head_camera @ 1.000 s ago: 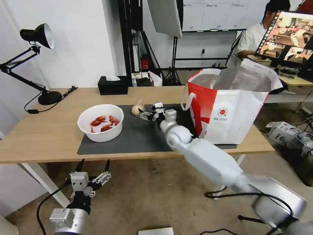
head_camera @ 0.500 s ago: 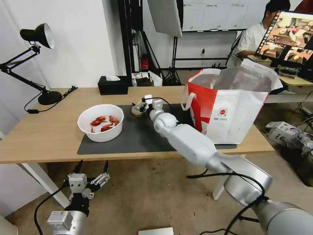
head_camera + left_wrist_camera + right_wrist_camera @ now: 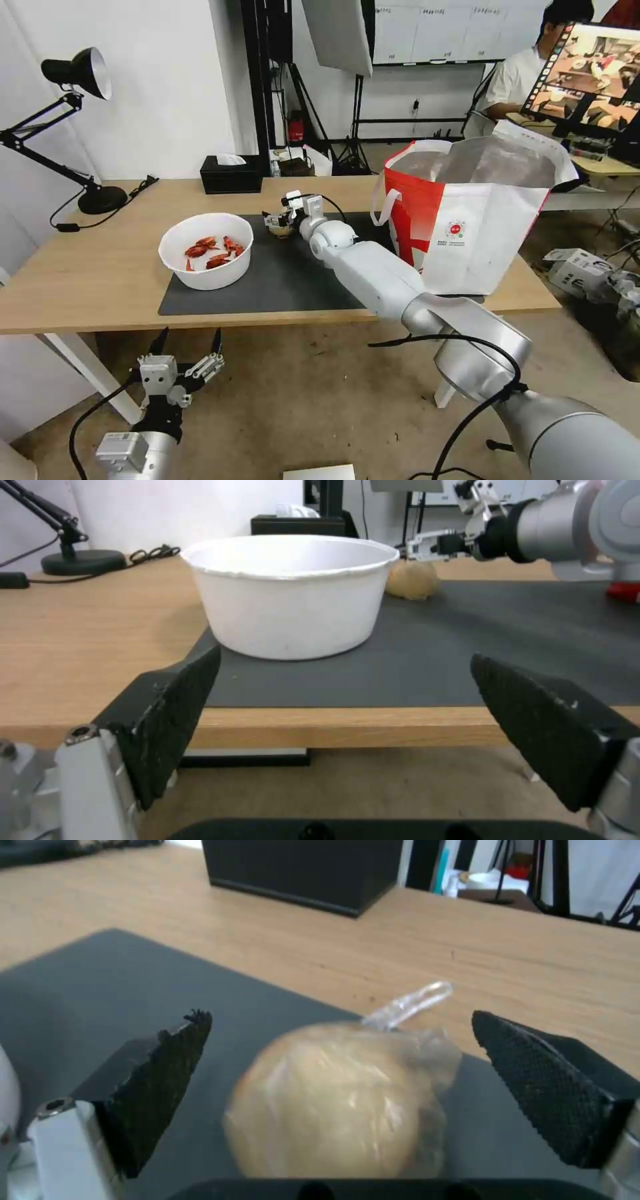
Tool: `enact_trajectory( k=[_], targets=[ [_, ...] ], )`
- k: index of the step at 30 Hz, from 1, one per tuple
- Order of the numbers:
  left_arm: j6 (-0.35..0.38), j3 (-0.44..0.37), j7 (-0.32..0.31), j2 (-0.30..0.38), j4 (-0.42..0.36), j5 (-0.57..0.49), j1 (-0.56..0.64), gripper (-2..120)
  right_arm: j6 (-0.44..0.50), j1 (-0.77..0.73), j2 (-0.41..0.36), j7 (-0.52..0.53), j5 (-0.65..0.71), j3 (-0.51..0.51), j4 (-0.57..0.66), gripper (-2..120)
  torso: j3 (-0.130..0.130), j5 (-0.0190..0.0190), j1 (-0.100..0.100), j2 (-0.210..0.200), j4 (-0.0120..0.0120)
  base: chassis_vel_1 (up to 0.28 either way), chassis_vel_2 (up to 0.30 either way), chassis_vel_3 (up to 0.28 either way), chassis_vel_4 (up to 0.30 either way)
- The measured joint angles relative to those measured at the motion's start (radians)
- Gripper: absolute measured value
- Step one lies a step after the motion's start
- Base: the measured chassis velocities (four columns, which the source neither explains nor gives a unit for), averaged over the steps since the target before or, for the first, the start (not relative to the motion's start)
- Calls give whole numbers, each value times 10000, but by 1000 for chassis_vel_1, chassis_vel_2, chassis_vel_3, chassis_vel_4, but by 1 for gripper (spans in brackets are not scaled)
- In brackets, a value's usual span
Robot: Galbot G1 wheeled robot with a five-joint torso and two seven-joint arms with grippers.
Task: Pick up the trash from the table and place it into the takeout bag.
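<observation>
Beige lump [image 3: 280,229] mostly hidden behind right hand [image 3: 279,220]; bag [image 3: 467,220] interior unclear.

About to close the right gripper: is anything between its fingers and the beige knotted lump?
Nothing visible. The open right gripper straddles the beige plastic-wrapped knotted lump on the dark grey mat, both fingers clear of it.

Bright even indoor light; soft shadows; wrist views slightly blurred.
</observation>
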Motion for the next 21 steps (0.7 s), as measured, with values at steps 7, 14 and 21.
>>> enact_trajectory(
  k=[7,14,21],
  targets=[
    [-27,21,0,9,0,1,5,100,-57,31,-13,-481,-35,-27,-255,100,0,0,0,0,0,0,0,0,0],
    [-71,26,-1,-19,-15,3,58,100,-77,33,-17,-600,-98,-134,-304,100,0,0,-1,1,0,0,0,0,0],
    [-114,-26,-3,-18,-36,-21,69,100,-163,6,-28,-705,-206,-208,-327,90,0,0,-1,0,0,0,0,0,0]
  ],
)
